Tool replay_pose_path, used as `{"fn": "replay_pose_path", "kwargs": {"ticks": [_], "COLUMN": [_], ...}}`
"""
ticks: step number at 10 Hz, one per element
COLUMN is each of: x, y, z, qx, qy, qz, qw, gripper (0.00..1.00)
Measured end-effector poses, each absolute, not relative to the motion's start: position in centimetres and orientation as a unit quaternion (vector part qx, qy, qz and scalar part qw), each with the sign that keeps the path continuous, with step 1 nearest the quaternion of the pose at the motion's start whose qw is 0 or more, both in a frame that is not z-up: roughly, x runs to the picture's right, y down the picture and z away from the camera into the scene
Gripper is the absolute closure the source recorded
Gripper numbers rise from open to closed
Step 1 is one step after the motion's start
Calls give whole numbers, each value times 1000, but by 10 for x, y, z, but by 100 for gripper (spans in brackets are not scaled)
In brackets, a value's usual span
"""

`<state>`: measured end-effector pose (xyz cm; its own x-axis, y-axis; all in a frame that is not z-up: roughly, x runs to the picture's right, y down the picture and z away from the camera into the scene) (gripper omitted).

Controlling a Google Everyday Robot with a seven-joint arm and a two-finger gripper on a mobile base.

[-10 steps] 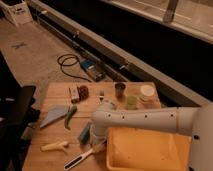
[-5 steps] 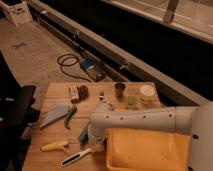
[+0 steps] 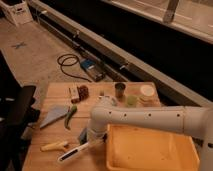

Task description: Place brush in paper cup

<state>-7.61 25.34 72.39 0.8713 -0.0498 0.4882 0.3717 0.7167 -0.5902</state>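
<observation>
Concrete floor lies behind the wooden tabletop [image 3: 55, 95]. The white arm [image 3: 150, 119] reaches past the yellow tray [image 3: 150, 155], its end effector [image 3: 96, 140] apparently pinching one end of the brush [image 3: 75, 152] near the front edge. Gripped off-centre, the brush may swing or slip, then miss or topple the dark cup [image 3: 120, 90], probably the paper cup, well apart at the back.

The robot's white tubular arm [image 3: 155, 120] reaches in from the right edge of the view and lies nearly level. At its rounded white wrist joint [image 3: 102, 114] it bends sharply downward. The dark two-finger gripper [image 3: 94, 141] hangs straight below that bend, pointing down, low and left of centre in the view, with its fingers closed together.
</observation>
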Motion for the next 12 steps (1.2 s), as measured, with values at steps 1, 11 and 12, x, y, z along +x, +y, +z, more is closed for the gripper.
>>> {"fn": "replay_pose_path", "kwargs": {"ticks": [1,11,12], "x": [-80,-36,-9], "y": [239,69,58], "z": [713,702,704], "qx": [-345,-200,-194], "qy": [-237,-291,-280], "qz": [-125,-47,-25], "qw": [900,934,940], "gripper": [100,100,100]}}
